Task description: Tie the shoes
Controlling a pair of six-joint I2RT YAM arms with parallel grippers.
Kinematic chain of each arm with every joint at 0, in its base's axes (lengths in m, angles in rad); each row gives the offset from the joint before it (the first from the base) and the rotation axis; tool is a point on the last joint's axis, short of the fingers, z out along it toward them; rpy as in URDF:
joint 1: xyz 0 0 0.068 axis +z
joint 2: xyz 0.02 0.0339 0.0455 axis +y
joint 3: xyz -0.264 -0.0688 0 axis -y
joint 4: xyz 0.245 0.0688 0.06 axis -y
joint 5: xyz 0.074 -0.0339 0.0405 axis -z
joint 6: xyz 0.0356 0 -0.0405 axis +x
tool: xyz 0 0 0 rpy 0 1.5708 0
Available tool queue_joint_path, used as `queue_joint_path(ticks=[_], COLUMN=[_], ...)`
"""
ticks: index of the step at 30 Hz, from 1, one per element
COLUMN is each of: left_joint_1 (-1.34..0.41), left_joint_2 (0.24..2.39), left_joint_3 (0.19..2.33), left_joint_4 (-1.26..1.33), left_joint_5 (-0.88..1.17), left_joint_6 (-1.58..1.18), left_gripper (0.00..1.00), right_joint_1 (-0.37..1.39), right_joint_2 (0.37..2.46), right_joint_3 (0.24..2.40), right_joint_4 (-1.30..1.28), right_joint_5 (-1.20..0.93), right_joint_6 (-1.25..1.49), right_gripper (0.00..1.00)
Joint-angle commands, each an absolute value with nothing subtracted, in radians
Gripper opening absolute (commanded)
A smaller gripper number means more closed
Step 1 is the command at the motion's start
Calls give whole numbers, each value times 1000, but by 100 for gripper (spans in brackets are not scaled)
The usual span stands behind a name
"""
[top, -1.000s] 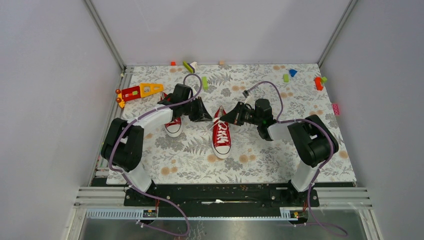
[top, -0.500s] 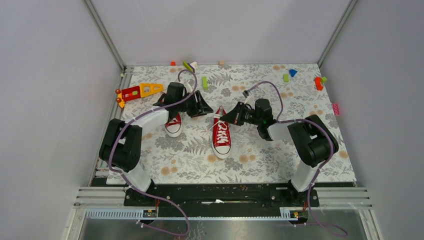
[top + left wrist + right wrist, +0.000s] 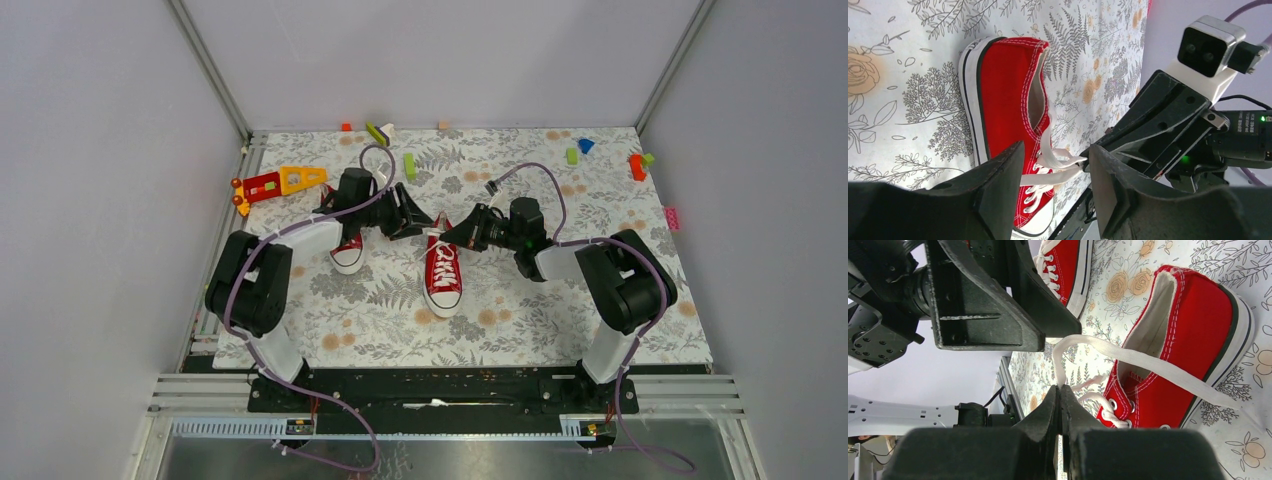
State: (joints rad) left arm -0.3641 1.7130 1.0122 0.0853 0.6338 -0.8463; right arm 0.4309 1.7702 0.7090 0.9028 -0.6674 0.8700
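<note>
Top external view showed both arms reaching out from the near edge of the flower-printed table [image 3: 560, 320]. Nearest of the task's things, one red shoe [image 3: 443, 275] lay in the middle of the table, its white toe cap toward the near edge and its heel toward the far side. To its left and slightly farther lay the second red shoe [image 3: 347, 252], its far half hidden under the left arm. At the far end of the middle shoe the right gripper [image 3: 448, 237] came in from the right, its jaws clamped together on a white lace [image 3: 1128, 357] that ran from the shoe to its tips. Just left of it the left gripper [image 3: 424, 222] hung released, jaws apart and nothing between them; its wrist view showed the lace and the shoe's opening beyond the gap. Farther left lay a red-and-yellow toy [image 3: 282, 182], and small coloured blocks [image 3: 409, 165] were scattered toward the far edge.
</note>
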Motion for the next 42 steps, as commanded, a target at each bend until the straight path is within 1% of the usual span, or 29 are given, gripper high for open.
queue_joint_path(ticks=[1, 3, 6, 9, 11, 12, 13, 14, 24, 34, 42], left_joint_1=[-368, -371, -377, -384, -386, -386, -386, -386, -383, -399, -476], left_joint_2=[1742, 1752, 1770, 1783, 1788, 1790, 1789, 1788, 1661, 1562, 1524], left_joint_3=[1018, 1016, 1017, 1017, 1017, 1017, 1017, 1016, 948, 815, 834], left_joint_4=[149, 164, 189, 210, 222, 227, 228, 226, 141, 187, 143], left_joint_5=[655, 658, 667, 674, 682, 684, 684, 683, 557, 510, 432], left_joint_6=[-904, -913, -925, -938, -949, -953, -953, -953, -854, -853, -825], left_gripper=[52, 52, 48, 40, 27, 19, 8, 0, 0, 0, 0], right_joint_1=[425, 425, 425, 425, 426, 425, 425, 425, 425, 416, 415], right_joint_2=[1768, 1765, 1767, 1769, 1768, 1769, 1768, 1767, 1762, 1774, 1780], right_joint_3=[726, 724, 725, 725, 724, 724, 725, 724, 724, 724, 729], right_joint_4=[946, 946, 949, 951, 951, 950, 951, 950, 935, 954, 945], right_joint_5=[-680, -680, -681, -681, -681, -681, -681, -681, -672, -671, -670], right_joint_6=[870, 870, 871, 873, 873, 873, 873, 873, 867, 892, 892], right_gripper=[0, 0, 0, 0, 0, 0, 0, 0, 0, 0, 0])
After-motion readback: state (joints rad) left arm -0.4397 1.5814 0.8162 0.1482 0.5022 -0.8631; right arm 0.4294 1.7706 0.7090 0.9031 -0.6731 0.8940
